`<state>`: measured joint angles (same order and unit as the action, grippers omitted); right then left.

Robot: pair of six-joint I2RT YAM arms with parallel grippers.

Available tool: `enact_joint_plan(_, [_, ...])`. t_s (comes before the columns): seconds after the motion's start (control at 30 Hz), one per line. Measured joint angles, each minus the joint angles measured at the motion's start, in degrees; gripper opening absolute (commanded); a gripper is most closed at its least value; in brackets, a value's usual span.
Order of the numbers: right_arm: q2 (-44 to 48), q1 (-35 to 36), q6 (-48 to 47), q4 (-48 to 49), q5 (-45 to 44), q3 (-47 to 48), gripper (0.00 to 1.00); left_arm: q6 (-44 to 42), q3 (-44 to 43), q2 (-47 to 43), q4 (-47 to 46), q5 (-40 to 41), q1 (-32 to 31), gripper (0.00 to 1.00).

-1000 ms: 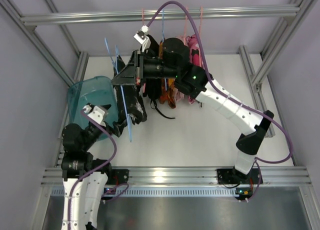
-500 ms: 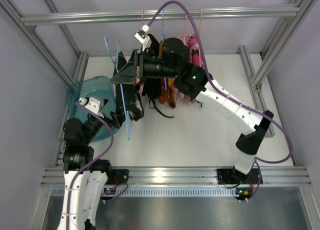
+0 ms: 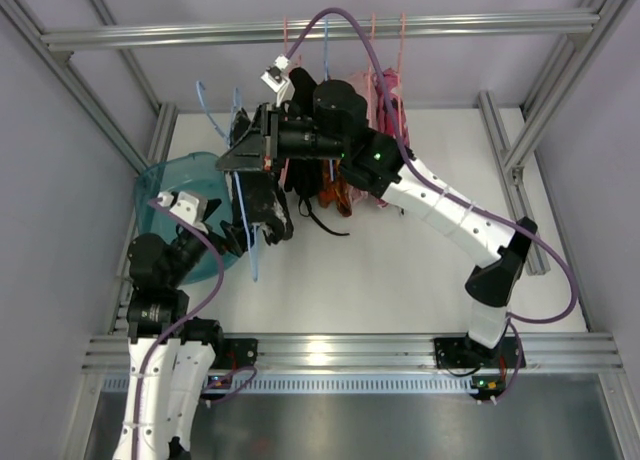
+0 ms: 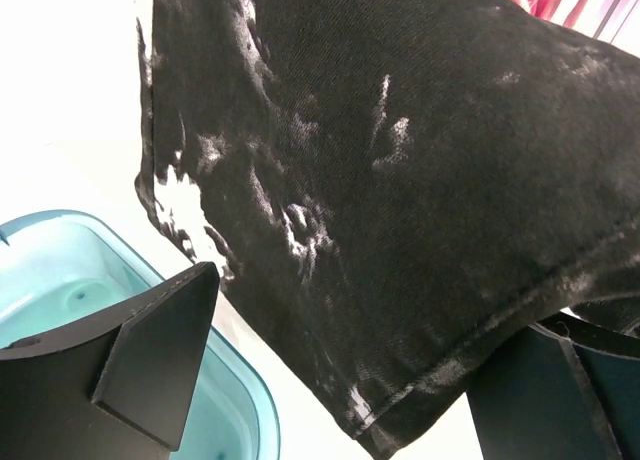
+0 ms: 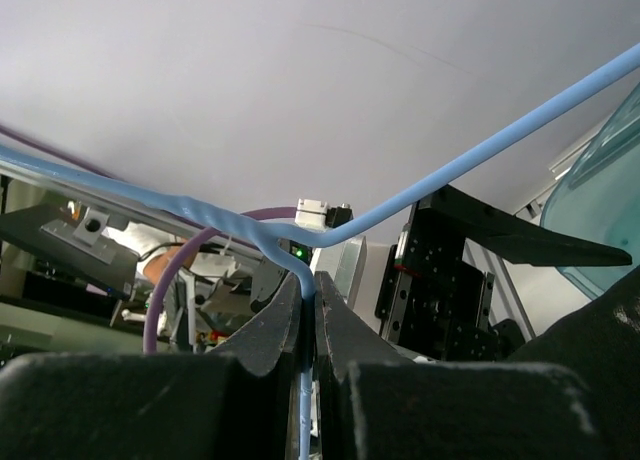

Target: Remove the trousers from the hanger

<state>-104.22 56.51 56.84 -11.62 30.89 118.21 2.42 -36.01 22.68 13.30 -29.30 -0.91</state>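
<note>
The right tool (image 5: 308,325) is clenched on the blue hanger (image 5: 480,160), and the released left tool (image 4: 345,375) brackets the hem of the speckled trousers (image 4: 400,180) hanging from it; next, probably, grip the cloth and pull it off.

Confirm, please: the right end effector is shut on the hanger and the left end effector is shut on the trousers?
No. The left end effector is open, the trousers hanging between its spread fingers; the left wrist view shows it. The right end effector is shut on the hanger.
</note>
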Motion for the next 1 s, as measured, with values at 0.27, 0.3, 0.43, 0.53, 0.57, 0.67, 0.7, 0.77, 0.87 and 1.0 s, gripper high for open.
enact_joint_plan(0.27, [-0.98,0.33,-0.5,0.13,-0.22,0.83,0.0,0.04,-0.31,1.01,-0.02,-0.61,-0.02,0.14])
enact_joint_plan(0.3, [-0.98,0.33,-0.76,0.13,-0.24,0.83,0.0,0.59,-0.59,1.03,-0.04,-0.83,0.0,0.0])
enact_joint_plan(0.43, [-0.96,0.28,-1.73,0.13,-0.17,0.83,0.0,3.37,-3.61,1.64,0.68,-0.79,0.0,0.0])
enact_joint_plan(0.53, [-0.85,-0.28,-2.91,0.9,0.44,0.24,0.0,6.14,-8.17,2.78,2.23,0.52,0.0,0.0])
enact_joint_plan(0.57, [-0.61,-0.57,-3.41,1.16,0.72,-0.39,0.0,7.08,-10.12,3.34,2.78,1.22,0.0,0.0])
enact_joint_plan(0.67, [0.72,-1.51,-4.79,2.32,1.79,-3.28,0.0,10.12,-16.94,5.95,4.72,3.28,0.0,0.0])
enact_joint_plan(0.7, [1.27,-1.79,-5.27,2.71,2.05,-4.44,0.0,11.39,-19.43,7.06,5.29,3.78,0.0,0.0])
enact_joint_plan(0.77, [2.21,-2.27,-6.19,3.15,2.58,-6.34,0.0,13.68,-23.63,9.11,5.51,4.68,0.0,0.0])
enact_joint_plan(0.87, [2.82,-2.71,-6.8,3.96,3.43,-8.02,0.0,16.72,-28.57,11.54,5.9,5.2,0.0,0.0])
enact_joint_plan(1.0, [3.52,-3.08,-7.17,5.25,4.13,-9.81,0.0,19.91,-33.97,14.38,8.17,5.99,0.0,0.0])
